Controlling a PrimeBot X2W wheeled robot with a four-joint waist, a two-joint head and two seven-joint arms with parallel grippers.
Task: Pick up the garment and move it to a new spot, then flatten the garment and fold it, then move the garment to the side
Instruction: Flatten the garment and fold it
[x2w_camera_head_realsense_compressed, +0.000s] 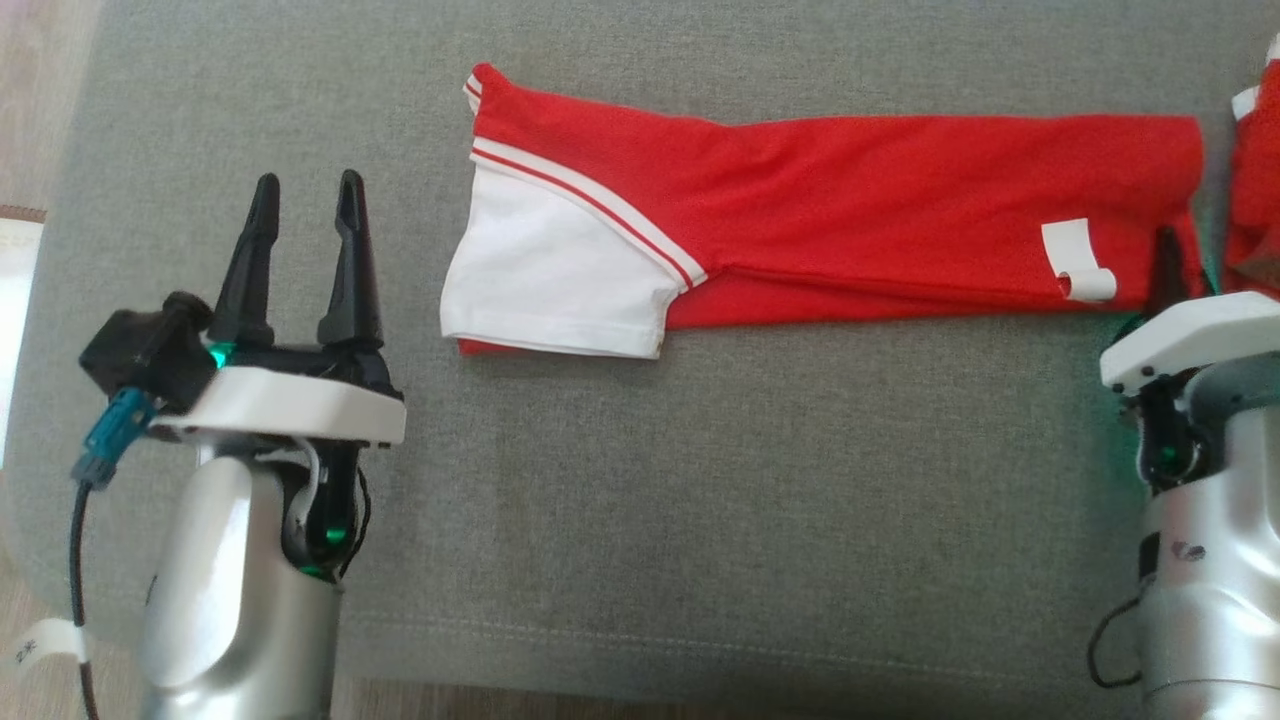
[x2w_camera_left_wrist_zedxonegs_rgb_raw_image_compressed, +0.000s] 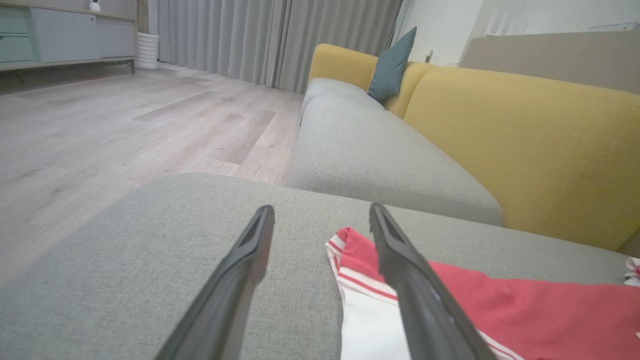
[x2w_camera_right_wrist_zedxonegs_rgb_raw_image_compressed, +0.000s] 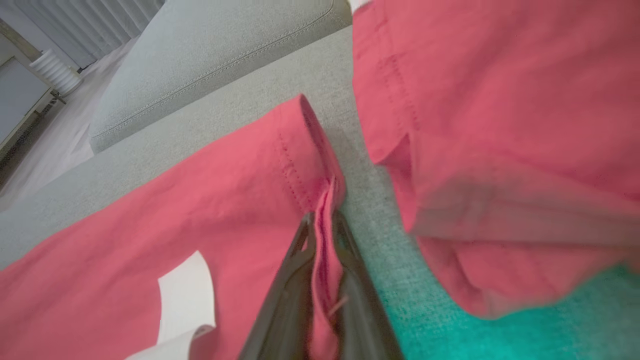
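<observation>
A red garment (x2w_camera_head_realsense_compressed: 850, 210) with a white sleeve (x2w_camera_head_realsense_compressed: 540, 280) and white stripes lies folded into a long band across the grey cushion (x2w_camera_head_realsense_compressed: 700, 500). My left gripper (x2w_camera_head_realsense_compressed: 308, 180) stands open to the left of the sleeve end, above the cushion and apart from the cloth. In the left wrist view its fingers (x2w_camera_left_wrist_zedxonegs_rgb_raw_image_compressed: 321, 210) spread wide, with the garment (x2w_camera_left_wrist_zedxonegs_rgb_raw_image_compressed: 525, 310) beyond the right finger. My right gripper (x2w_camera_head_realsense_compressed: 1165, 240) is at the band's right end. In the right wrist view it (x2w_camera_right_wrist_zedxonegs_rgb_raw_image_compressed: 322, 217) is shut on a pinch of the garment's (x2w_camera_right_wrist_zedxonegs_rgb_raw_image_compressed: 200, 210) red hem edge.
A second red cloth (x2w_camera_head_realsense_compressed: 1255, 180) lies bunched at the far right, close beside my right gripper (x2w_camera_right_wrist_zedxonegs_rgb_raw_image_compressed: 500, 125). A white label (x2w_camera_head_realsense_compressed: 1075, 260) curls off the garment's right end. A yellow sofa (x2w_camera_left_wrist_zedxonegs_rgb_raw_image_compressed: 525, 150) with a teal pillow (x2w_camera_left_wrist_zedxonegs_rgb_raw_image_compressed: 392, 65) stands behind; wooden floor (x2w_camera_left_wrist_zedxonegs_rgb_raw_image_compressed: 100, 125) lies to the left.
</observation>
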